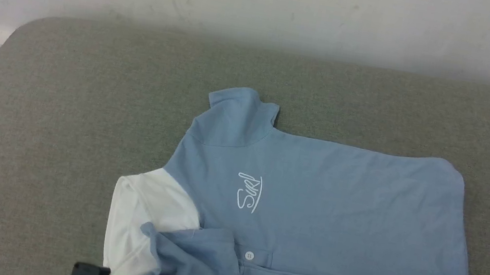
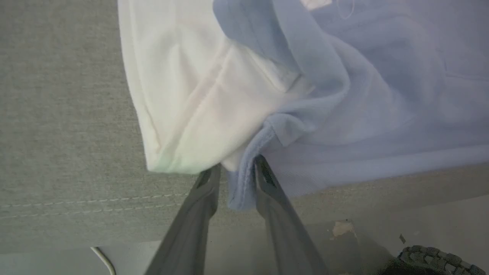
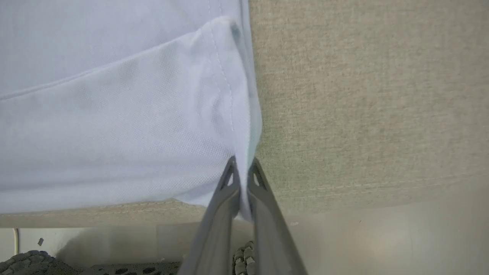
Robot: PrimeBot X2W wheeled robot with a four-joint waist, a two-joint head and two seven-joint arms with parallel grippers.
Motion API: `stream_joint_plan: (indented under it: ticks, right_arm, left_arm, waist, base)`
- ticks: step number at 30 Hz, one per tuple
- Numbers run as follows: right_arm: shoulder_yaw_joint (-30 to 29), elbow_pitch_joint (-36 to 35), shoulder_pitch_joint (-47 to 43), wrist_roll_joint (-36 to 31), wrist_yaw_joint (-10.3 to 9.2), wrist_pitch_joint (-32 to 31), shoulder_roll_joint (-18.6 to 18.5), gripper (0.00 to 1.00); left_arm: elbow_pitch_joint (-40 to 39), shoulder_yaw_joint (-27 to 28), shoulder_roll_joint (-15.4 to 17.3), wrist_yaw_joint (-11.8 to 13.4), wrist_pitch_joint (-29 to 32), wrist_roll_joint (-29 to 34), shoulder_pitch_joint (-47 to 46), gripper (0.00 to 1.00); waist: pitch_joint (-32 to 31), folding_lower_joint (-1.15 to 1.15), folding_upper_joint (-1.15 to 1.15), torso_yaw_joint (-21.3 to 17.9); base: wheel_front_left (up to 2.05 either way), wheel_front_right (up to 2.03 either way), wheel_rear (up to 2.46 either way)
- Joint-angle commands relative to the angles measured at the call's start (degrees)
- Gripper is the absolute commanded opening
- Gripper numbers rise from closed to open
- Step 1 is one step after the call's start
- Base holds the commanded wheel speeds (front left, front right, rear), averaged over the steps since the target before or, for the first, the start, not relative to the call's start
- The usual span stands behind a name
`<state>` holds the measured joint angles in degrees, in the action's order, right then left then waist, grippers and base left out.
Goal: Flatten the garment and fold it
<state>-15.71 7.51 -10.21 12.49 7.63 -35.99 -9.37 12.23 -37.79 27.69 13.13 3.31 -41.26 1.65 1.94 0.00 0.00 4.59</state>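
— Left gripper (image 2: 237, 165) nearest: fingers slightly parted around blue fold of polo shirt (image 2: 382, 95); grip unclear.
— Right gripper (image 3: 243, 162) clamped on hem corner. Spread out beyond both, on grey upholstered surface (image 1: 80, 132).

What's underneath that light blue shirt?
The polo shirt lies on a grey fabric-covered surface, which shows beside and beyond it. Its near strip is folded over more shirt. Anything else directly beneath is covered by the cloth.
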Motion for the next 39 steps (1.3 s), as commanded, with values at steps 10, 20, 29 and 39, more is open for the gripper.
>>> stream_joint_plan:
  ticks: [10,20,29,39]
  right_arm:
    - [-0.07,-5.21,7.69,2.09,-0.14,14.48,-0.62,1.00]
    - [6.53,-14.54,13.34,0.09,-0.14,25.75,-1.54,1.00]
    - [10.89,-16.49,16.41,-1.21,-0.14,33.00,2.25,1.00]
    - [11.98,-11.78,18.42,-1.47,-0.14,36.52,4.55,1.00]
  left_arm:
    - [-7.11,5.50,2.73,-0.07,-7.53,1.68,-6.46,1.00]
    - [-11.48,6.97,7.62,-5.25,0.03,4.59,-25.83,1.00]
    - [0.66,4.05,11.87,-15.81,17.99,3.92,-46.12,1.00]
    - [11.52,1.29,14.93,-19.46,33.25,2.00,-57.00,1.00]
  waist:
    - [1.94,0.00,0.00,-2.83]
    - [10.25,0.00,0.00,-10.24]
    - [20.72,0.00,0.00,-18.26]
    - [26.03,0.00,0.00,-22.60]
  base:
    - [0.00,0.00,0.00]
    - [0.00,0.00,0.00]
    - [0.00,0.00,0.00]
    - [0.00,0.00,0.00]
